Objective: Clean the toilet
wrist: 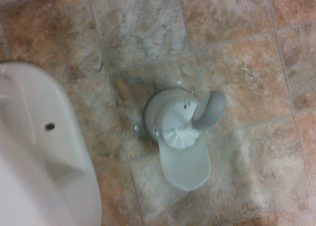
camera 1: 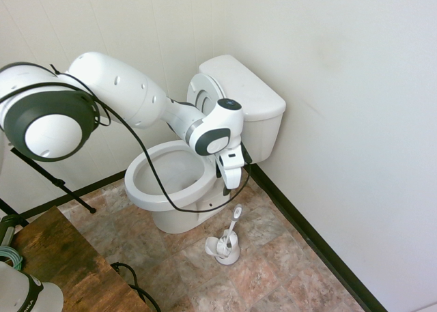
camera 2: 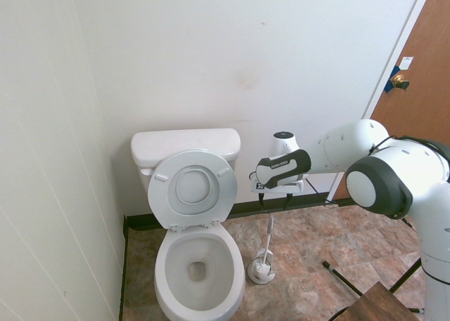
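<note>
First exterior view, left to right. The toilet [camera 1: 174,182] stands on the tiled floor [camera 1: 273,271] against the back wall, its tank [camera 1: 249,97] close to the room's corner. The white arm reaches across the picture, and its gripper [camera 1: 232,182] points down past the bowl's right-hand rim, above the toilet brush [camera 1: 232,227] that stands in its holder [camera 1: 224,249] on the floor just beside the bowl's foot. The jaws stand released and hold nothing; the brush handle rises toward them but appears apart from them.

Risks, as judged from this pose. The handle leans, so a straight descent could meet it off-centre and push it sideways instead of taking it between the fingers. The holder is small and light-looking; a knock or a slanted pull may tip it or drag it along the tiles. The gripper hangs near the bowl's rim, so a drift toward the toilet could strike ceramic.

Second exterior view, left to right. The toilet is glossy white ceramic with an oval bowl [camera 2: 199,268]. The seat and cover [camera 2: 193,189] are raised and lean back against the rectangular, flat-lidded tank. The bowl is open, with a little water at the bottom, and no obvious soiling shows at this range.

Wrist view. The brush's grey looped handle end [wrist: 210,107] and the holder show from above, beside the toilet's base.
</note>
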`<state>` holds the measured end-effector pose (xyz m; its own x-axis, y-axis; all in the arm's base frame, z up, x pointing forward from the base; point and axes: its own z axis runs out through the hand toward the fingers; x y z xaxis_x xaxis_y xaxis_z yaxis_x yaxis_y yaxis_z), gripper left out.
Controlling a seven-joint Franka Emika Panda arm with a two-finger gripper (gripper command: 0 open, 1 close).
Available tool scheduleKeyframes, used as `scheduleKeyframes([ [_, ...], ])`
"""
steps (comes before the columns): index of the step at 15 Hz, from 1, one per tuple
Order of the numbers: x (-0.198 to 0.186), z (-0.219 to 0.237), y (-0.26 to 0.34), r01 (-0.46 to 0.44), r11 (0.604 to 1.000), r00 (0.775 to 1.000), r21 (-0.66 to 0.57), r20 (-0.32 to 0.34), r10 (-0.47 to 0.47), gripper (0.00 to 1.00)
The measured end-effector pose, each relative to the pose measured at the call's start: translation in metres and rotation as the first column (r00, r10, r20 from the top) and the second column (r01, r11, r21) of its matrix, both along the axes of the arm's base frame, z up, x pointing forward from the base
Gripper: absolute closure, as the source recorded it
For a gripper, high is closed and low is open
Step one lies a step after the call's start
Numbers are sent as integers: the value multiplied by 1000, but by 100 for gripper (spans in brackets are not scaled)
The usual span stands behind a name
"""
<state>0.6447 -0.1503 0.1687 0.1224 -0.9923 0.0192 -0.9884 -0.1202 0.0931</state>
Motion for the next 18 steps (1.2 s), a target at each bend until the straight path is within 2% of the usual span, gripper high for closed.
scheduleKeyframes([
  [2, 8, -17, -10, 26, 1000, 1000, -3, -9, -26, 0],
  [3, 17, -14, -10, 26, 1000, 1000, -6, 7, -26, 0],
  [7, 18, -26, -8, 94, 995, 996, -27, -7, -94, 0],
  [12, 22, -59, -11, 236, 967, 971, -91, -19, -239, 0],
  [18, 28, -106, -9, 273, 957, 959, -100, -50, -279, 0],
])
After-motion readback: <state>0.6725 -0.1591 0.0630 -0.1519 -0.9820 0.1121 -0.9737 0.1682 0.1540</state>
